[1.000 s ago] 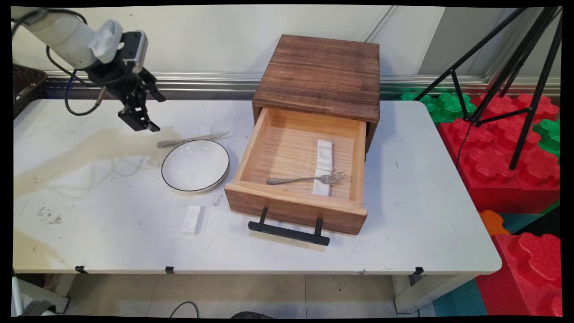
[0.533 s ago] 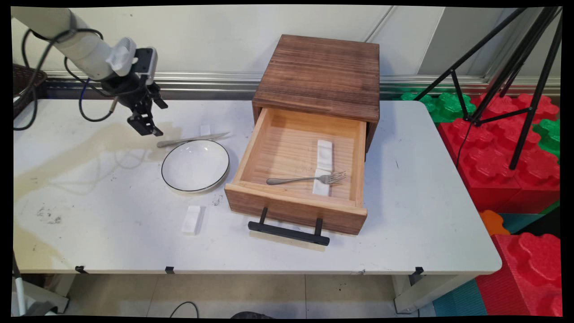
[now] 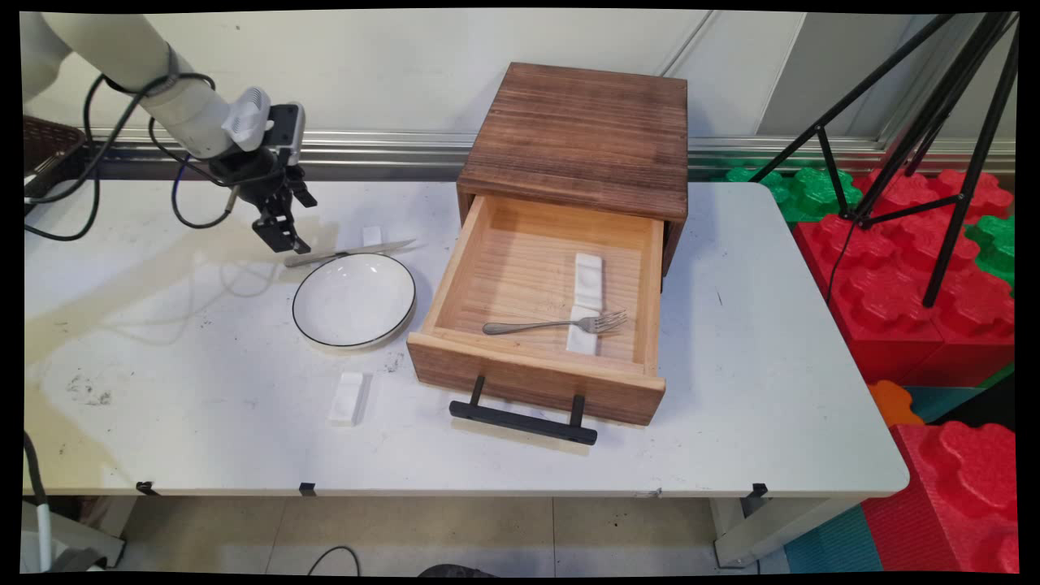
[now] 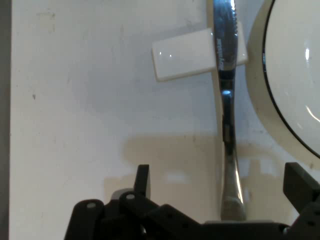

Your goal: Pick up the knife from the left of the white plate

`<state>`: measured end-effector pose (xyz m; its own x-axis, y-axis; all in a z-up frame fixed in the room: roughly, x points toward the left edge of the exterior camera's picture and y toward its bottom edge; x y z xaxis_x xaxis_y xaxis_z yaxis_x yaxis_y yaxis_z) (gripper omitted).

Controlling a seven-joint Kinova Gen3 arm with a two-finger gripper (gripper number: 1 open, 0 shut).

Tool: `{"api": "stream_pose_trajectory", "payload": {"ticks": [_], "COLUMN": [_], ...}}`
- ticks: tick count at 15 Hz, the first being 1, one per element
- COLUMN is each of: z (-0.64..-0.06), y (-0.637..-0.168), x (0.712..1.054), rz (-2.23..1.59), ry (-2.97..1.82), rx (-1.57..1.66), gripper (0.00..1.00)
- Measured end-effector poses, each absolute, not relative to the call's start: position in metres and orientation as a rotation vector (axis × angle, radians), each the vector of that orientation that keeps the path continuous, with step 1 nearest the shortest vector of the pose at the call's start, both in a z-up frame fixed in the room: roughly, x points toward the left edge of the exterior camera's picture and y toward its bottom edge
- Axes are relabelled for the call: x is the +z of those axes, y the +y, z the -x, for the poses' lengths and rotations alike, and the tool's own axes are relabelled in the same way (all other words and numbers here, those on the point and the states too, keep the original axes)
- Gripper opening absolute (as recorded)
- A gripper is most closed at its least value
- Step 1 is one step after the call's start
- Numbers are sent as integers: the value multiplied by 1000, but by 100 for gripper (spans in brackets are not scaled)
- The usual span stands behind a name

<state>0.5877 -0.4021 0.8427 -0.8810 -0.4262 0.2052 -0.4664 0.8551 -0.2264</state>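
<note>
Knife handle lies between the wide-open, empty gripper fingers, beside the plate.

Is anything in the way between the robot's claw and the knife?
Nothing visible is. The gripper hangs open above the knife handle, which lies between its fingers in the hand view. The knife's blade rests on a small white rest, beside the plate.
</note>
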Motion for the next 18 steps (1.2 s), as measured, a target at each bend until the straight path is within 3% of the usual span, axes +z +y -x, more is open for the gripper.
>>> {"api": "stream_pose_trajectory", "payload": {"ticks": [18], "z": [-598], "y": [-433], "x": [803], "rz": [-776], "ry": [-2811], "rx": [291], "gripper": [100]}}
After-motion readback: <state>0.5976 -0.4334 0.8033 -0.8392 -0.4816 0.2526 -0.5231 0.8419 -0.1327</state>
